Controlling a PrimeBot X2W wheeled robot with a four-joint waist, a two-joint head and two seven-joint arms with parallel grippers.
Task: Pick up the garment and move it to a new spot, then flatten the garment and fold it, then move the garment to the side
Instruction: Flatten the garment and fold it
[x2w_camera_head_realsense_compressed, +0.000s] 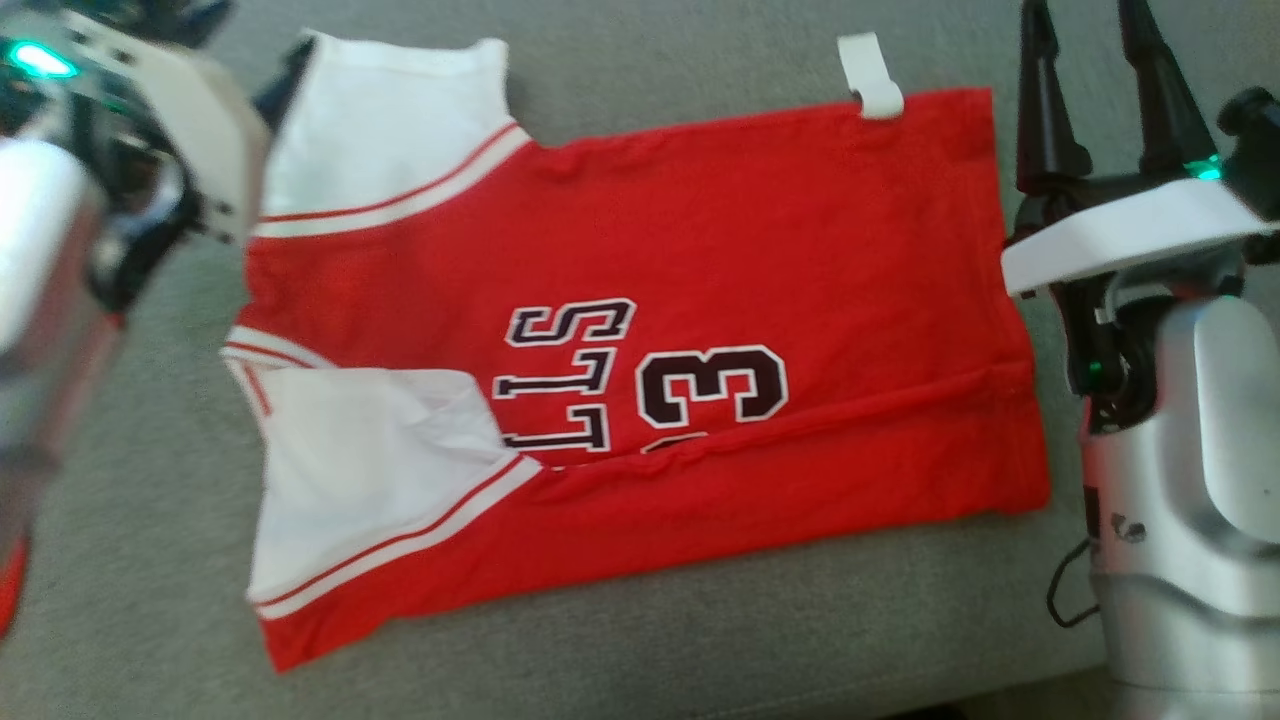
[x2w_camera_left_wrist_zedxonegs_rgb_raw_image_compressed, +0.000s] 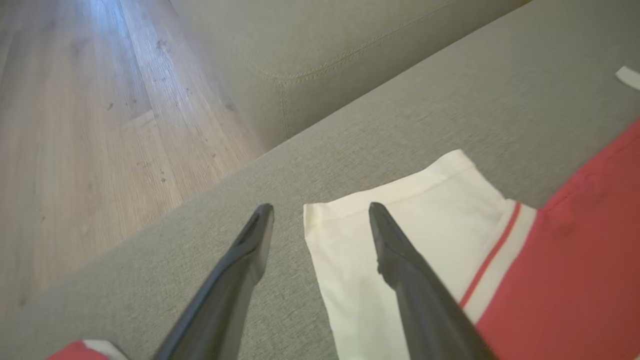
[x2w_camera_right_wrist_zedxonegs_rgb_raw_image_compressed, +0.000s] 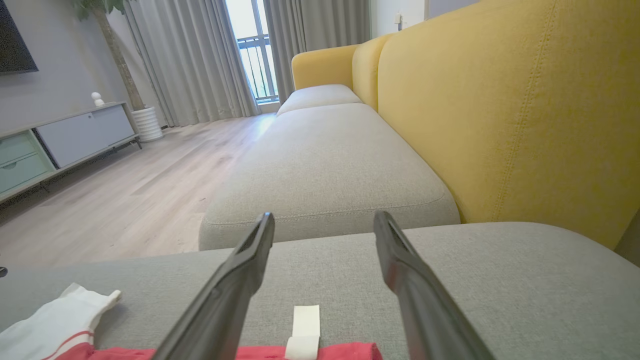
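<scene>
Left end effector: fingers spread, nothing held; one finger over the white sleeve, the other over bare cushion. Contact with the cloth: cannot tell.
Garment: red jersey lying on the grey sofa cushion, near edge folded over, white tag at the far edge.
Right end effector: released, empty, just right of the hem, apart from the cloth.

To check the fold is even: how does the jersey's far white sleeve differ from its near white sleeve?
The far sleeve lies smooth; the near sleeve is creased. The near sleeve reaches over the black lettering; the far sleeve lies clear of it. The open left gripper is at the far sleeve, not the near one. Both are white with a red-striped band.
</scene>
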